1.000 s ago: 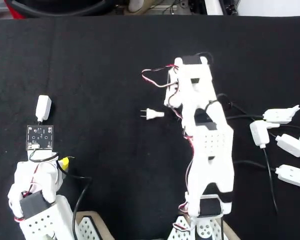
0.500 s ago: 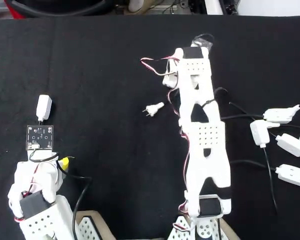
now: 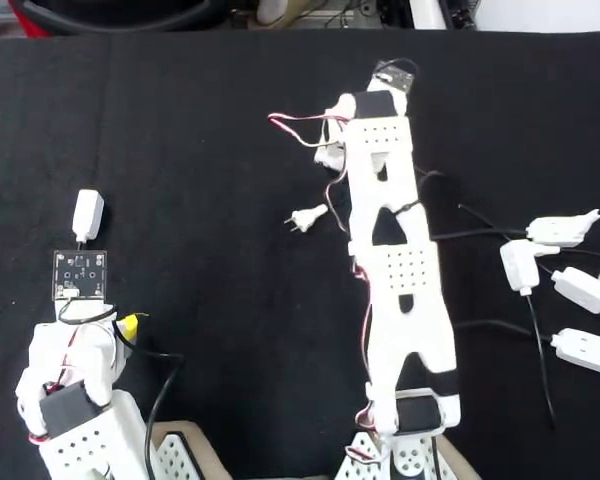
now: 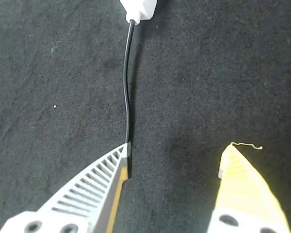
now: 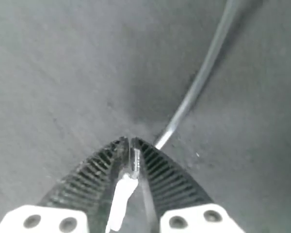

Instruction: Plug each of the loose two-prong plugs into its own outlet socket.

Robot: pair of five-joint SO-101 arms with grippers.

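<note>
Two-prong plug (image 3: pixel 310 216): lies loose on the black surface (image 3: pixel 200 120), about mid-depth, just left of the right arm (image 3: pixel 395 260). Prongs aimed left and slightly near, body tilted toward the arm. Not seated in any socket.

Right claw (image 5: pixel 129 141): sits low over the far part of the surface at the end of the outstretched arm. Fingers squeezed to a sliver of a gap, with a thin pale strip caught between them. Dark cable (image 5: pixel 199 82) runs off from right at the tips; cannot tell whether it is pinched.

Left claw (image 4: pixel 178 148): spread wide at the near left, one finger white, one yellow, holding nothing. Thin black cable (image 4: pixel 127 87) touches the white fingertip and leads away to a white block (image 3: pixel 87 213) lying just beyond the left arm (image 3: pixel 75 385).

Far right: four white cable-end pieces (image 3: pixel 520 266) clustered close together, black leads trailing toward the right arm. Cannot tell plugs from sockets there.

Surface: matte black, cloth-like, flecked with pale lint, spanning the full width. Red-and-white wires (image 3: pixel 300 125) loop out from the right arm over it.

Room: past the far edge, a narrow strip of clutter, something red (image 3: pixel 30 15) at the far left, pale and dark shapes elsewhere, too small to tell.
</note>
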